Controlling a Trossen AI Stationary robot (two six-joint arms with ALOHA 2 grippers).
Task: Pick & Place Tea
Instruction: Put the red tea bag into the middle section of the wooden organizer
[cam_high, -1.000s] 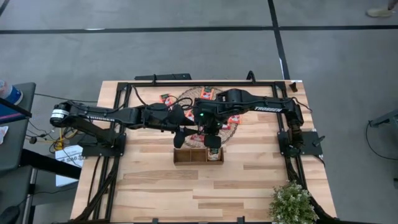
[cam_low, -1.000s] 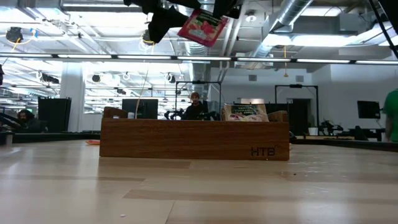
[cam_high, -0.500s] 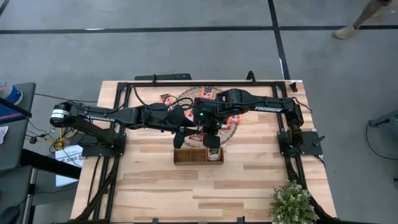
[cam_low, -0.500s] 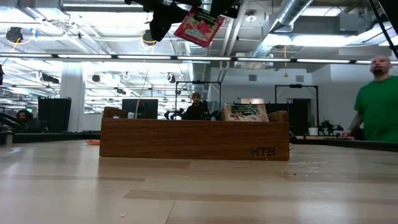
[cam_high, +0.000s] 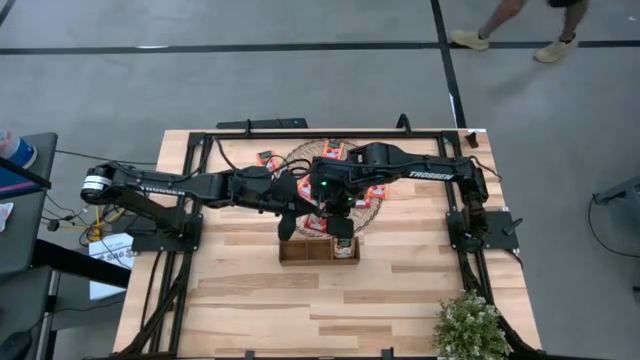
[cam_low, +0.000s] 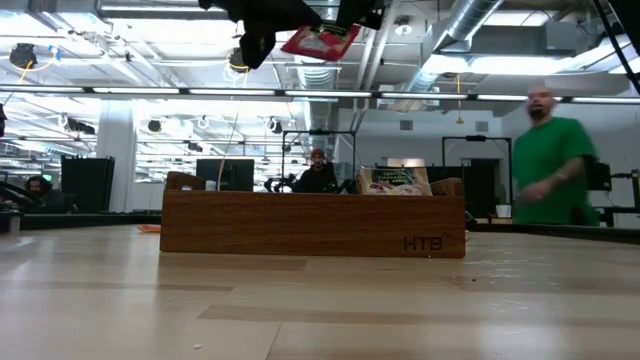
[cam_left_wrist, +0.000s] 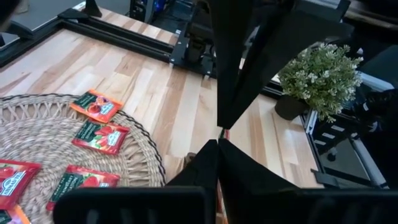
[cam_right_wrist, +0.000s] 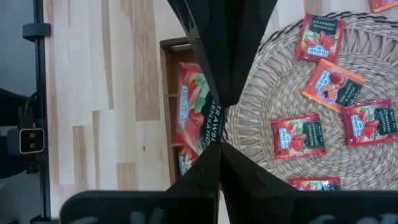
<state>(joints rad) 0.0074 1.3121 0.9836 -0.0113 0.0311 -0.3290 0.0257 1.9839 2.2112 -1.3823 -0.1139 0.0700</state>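
Note:
A red tea sachet (cam_right_wrist: 198, 118) hangs in the air over the brown wooden tray (cam_high: 318, 250), with both grippers shut at it. My right gripper (cam_right_wrist: 217, 144) points steeply down. My left gripper (cam_left_wrist: 218, 142) comes in nearly level from the table's left. In the low view the sachet (cam_low: 320, 40) lies almost level, high above the tray (cam_low: 312, 225). A pale sachet (cam_low: 395, 180) stands in the tray's right compartment. More red and orange sachets (cam_right_wrist: 297, 135) lie flat on the round woven mat (cam_right_wrist: 292, 81). My right gripper pinches the sachet at one long edge (cam_right_wrist: 211, 134) between its two fingers, slanting down from above. The sachet is lifted clear of the tray and lies nearly flat. My left gripper is shut where the two pairs of fingers meet, at the same side of the sachet (cam_right_wrist: 214, 112). Its own fingers (cam_left_wrist: 205, 165) hide the place of contact.
A potted plant (cam_high: 470, 325) stands at the table's near right corner. Black frame rails (cam_high: 320, 135) run along the far and side edges. A person in green (cam_low: 550, 160) walks in the room behind the table.
My left gripper has shut at the sachet without shifting place. The sachet, which hung slanted with its face showing in the low view, has tipped up to lie nearly level. My right gripper has kept still.

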